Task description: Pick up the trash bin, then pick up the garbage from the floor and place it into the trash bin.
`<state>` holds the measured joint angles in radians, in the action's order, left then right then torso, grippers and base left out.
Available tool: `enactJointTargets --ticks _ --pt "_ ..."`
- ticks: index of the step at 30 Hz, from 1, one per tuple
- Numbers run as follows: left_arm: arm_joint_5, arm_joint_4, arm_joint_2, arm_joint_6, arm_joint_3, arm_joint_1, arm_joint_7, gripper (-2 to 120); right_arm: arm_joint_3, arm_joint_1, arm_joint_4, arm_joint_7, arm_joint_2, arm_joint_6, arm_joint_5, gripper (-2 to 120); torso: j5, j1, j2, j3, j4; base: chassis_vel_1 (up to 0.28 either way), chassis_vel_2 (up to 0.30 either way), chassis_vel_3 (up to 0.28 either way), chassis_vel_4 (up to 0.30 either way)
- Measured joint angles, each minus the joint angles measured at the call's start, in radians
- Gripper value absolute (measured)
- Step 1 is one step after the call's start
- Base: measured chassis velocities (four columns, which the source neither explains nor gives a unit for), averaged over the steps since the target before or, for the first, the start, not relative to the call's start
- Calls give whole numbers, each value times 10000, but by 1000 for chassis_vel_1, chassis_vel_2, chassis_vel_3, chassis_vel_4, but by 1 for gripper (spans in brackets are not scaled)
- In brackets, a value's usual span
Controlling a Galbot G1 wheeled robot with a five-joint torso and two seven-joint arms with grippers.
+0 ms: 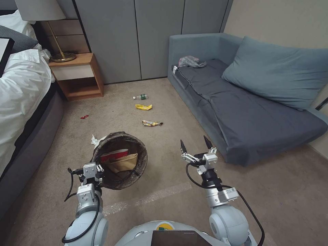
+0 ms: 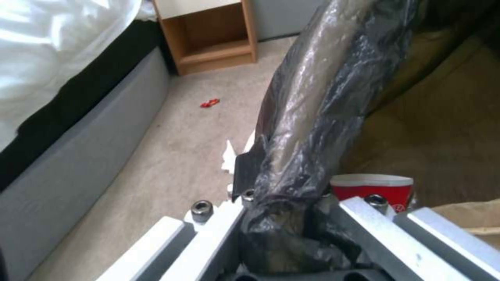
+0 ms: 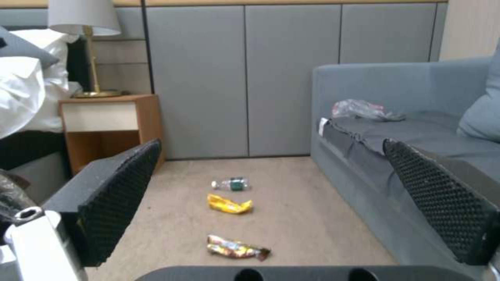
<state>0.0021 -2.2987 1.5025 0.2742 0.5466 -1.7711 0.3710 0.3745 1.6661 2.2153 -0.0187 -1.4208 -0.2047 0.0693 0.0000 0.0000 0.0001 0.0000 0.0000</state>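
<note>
The trash bin, lined with a dark bag, hangs above the carpet, tilted so its mouth faces me. My left gripper is shut on its rim, the bag bunched between the fingers. Inside lie a red cup and tan paper. Garbage on the floor: a small bottle, a yellow wrapper, a brown-yellow wrapper, a red wrapper and white tissue just behind the bin. My right gripper is open and holds nothing, short of the wrappers.
A bed runs along the left and a wooden nightstand with a lamp stands behind it. A grey sofa with a crumpled plastic bag fills the right. Grey wall panels close the far end.
</note>
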Motion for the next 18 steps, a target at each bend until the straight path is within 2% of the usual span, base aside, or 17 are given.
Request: enactJointTargets --ticks 18 --pt "-13 -23 7 -9 47 47 8 0 17 -35 -2 -46 50 8 43 100 0 1 0 0 2 -206 202 203 -213"
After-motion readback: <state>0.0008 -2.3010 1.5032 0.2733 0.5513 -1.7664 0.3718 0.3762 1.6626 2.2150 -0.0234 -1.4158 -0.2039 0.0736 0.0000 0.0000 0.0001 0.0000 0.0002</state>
